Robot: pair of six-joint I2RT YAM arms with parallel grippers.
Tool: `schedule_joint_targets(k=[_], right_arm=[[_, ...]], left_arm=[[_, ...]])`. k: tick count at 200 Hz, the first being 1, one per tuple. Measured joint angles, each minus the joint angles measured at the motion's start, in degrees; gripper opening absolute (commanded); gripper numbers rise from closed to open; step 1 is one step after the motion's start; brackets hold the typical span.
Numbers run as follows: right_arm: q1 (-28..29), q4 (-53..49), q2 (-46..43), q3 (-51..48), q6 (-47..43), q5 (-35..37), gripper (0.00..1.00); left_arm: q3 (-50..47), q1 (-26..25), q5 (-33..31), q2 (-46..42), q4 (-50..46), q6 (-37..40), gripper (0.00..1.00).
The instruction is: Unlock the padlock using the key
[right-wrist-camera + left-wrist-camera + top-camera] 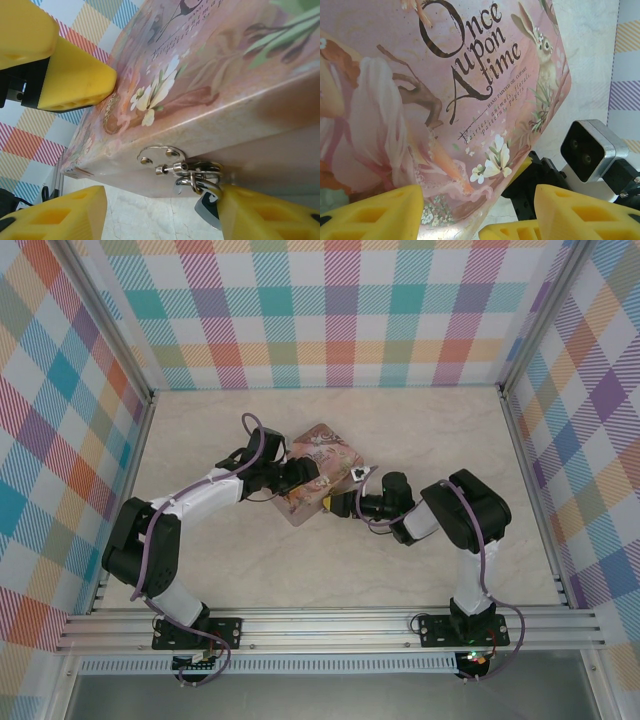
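Observation:
The padlock hangs by its silver shackle from a hasp on the side of the pink tin. Its teal body is half hidden behind my right gripper's right finger. The right gripper is open and reaches under the tin's side, with the padlock against that finger. The key is hidden. My left gripper is open astride a corner of the tin; its right finger stands clear of the tin. From above, the left gripper and right gripper meet at the tin.
The tin lies mid-table on the pale marble surface, inside checked walls. One yellow finger of the left gripper rests against the tin's lid. The right wrist camera sits close beside the left gripper.

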Motion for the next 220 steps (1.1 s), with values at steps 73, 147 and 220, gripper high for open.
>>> schedule_joint_targets(k=[73,147,220], right_arm=[[-0.4,1.5,0.0,-1.6,0.2,0.6,0.38],[-0.5,0.2,0.2,-1.7,0.3,1.1,0.16],[-0.7,-0.7,0.2,-1.7,0.3,1.4,0.01]], left_arm=[[0.0,0.0,-0.2,0.0,0.0,0.0,0.60],[0.0,0.0,-1.4,0.0,0.0,0.0,0.60],[-0.5,0.0,-1.5,-0.1,0.6,0.0,0.60]])
